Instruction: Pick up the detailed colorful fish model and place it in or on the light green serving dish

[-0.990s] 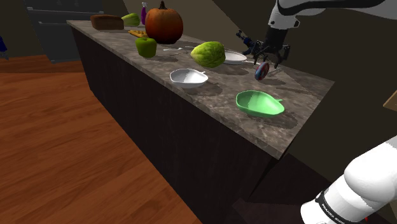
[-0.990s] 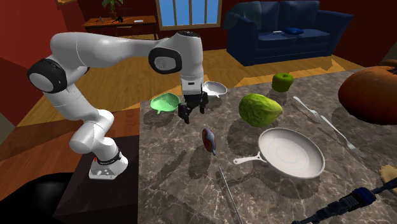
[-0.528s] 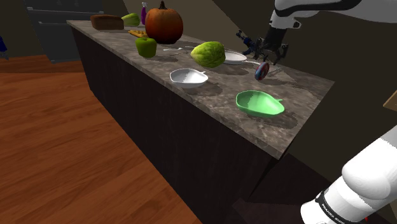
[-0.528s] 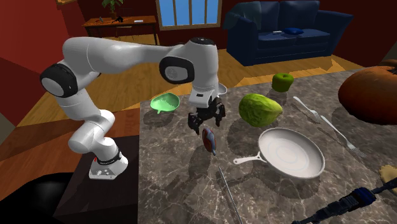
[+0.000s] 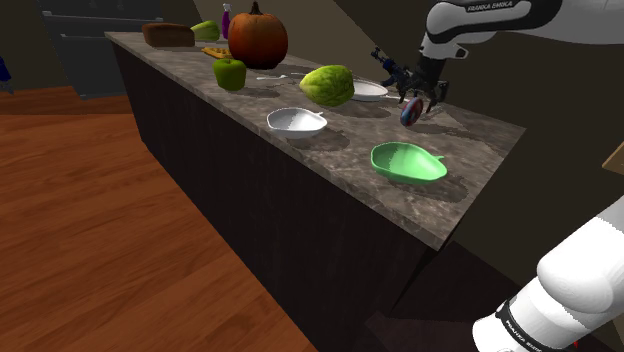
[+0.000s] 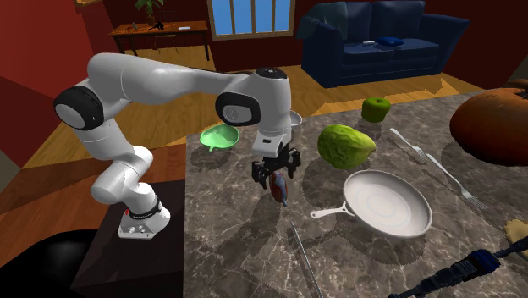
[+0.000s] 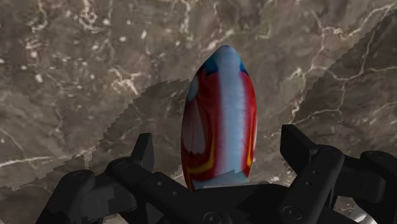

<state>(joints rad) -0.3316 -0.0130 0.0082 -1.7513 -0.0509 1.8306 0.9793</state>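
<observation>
Floor: reddish-brown wooden plank floor running along the counter's front; it looks paler and more orange in the second exterior view.
Counter: long counter with a dark grey-brown marble top veined in white and a nearly black front panel.
Walls: deep red wall at the second exterior view's left; dim brown wall behind the counter.
Window: wood-framed window with blue panes.
Sofa: dark blue upholstered sofa, near the window.
Side table: low brown wooden table bearing a green potted plant.
Cabinet: grey cabinet with horizontal bars beyond the counter's far end.
Light: dim in the shoulder view, brighter in the second exterior view.
</observation>
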